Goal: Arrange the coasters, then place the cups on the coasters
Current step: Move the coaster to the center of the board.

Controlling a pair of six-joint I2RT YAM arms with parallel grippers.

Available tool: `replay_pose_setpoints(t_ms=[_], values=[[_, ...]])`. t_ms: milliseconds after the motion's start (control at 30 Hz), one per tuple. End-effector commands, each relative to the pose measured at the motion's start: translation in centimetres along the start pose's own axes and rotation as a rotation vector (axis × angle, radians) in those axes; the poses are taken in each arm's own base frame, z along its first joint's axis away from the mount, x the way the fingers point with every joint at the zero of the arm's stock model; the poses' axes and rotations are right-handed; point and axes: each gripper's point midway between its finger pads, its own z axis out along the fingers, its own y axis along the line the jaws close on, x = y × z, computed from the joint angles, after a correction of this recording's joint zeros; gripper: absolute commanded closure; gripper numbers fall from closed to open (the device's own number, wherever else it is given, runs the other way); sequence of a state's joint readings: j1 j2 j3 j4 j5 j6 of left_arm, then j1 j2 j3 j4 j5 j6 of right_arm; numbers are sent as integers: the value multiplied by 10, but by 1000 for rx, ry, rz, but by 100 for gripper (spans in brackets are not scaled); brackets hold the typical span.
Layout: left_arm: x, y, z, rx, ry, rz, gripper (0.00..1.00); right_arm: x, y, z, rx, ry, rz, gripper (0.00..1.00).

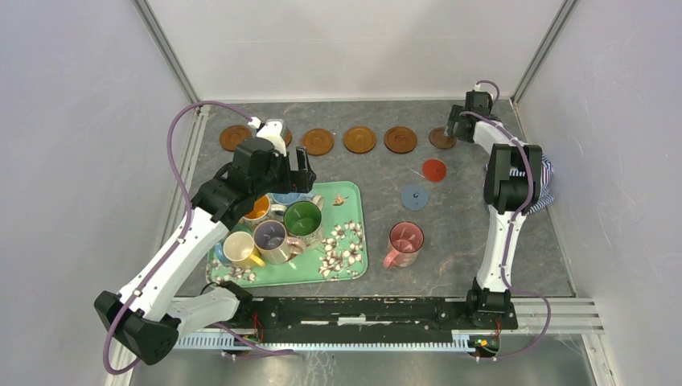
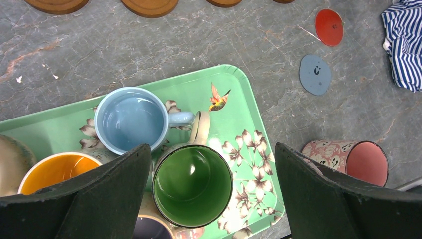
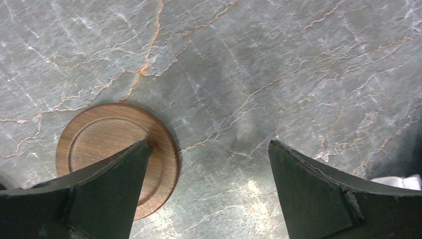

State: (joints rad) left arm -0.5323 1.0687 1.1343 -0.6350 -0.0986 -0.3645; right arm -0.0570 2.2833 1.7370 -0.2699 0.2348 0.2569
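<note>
Several orange-brown coasters [image 1: 359, 139] lie in a row along the back, and a dark brown coaster [image 3: 109, 139] ends the row on the right. Red [image 1: 434, 170] and blue-grey [image 1: 416, 197] coasters lie nearer. My right gripper [image 3: 208, 143] hangs open, its left finger over the dark coaster's edge, holding nothing. The green cup [image 2: 193, 186], light blue cup [image 2: 130, 119], orange cup [image 2: 54, 172], lilac cup [image 1: 269, 236] and yellow cup [image 1: 239, 247] crowd the green floral tray [image 2: 234, 94]. My left gripper [image 2: 213, 146] hovers open above the green cup. A pink cup [image 1: 404, 244] sits on the table.
A blue-and-white striped cloth [image 1: 547, 181] lies at the right edge beside the right arm. Grey walls close in the stone-patterned tabletop [image 1: 466, 233] on three sides. The arms' black base rail [image 1: 362, 310] runs along the near edge.
</note>
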Motion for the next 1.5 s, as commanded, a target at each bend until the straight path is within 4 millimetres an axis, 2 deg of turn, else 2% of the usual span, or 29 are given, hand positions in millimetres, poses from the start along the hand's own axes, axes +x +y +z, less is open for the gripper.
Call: replay_pose_setpoints(t_ms=[0, 200, 500, 833, 1033, 1167, 1300, 1400, 1467], values=[[-11, -1, -6, 12, -34, 57, 0, 16, 18, 5, -59, 61, -38, 2], [-12, -3, -7, 20, -37, 52, 0, 26, 28, 8, -69, 82, -45, 2], [-13, -2, -10, 21, -45, 54, 0, 30, 14, -5, -13, 79, -38, 2], [-14, -3, -11, 27, -47, 53, 0, 26, 4, -23, 13, 50, -35, 2], [-16, -5, -11, 31, -50, 55, 0, 3, 17, -29, -51, 13, -40, 2], [-19, -6, -10, 33, -49, 59, 0, -28, 26, -41, -98, -44, -49, 2], [-21, -8, -9, 41, -47, 59, 0, -47, 26, -58, -106, -75, -40, 2], [-21, -10, -8, 50, -45, 56, 0, -47, 22, -74, -104, -84, -19, 2], [-21, -12, -7, 55, -43, 54, 0, -39, 19, -86, -107, -81, 0, 2]])
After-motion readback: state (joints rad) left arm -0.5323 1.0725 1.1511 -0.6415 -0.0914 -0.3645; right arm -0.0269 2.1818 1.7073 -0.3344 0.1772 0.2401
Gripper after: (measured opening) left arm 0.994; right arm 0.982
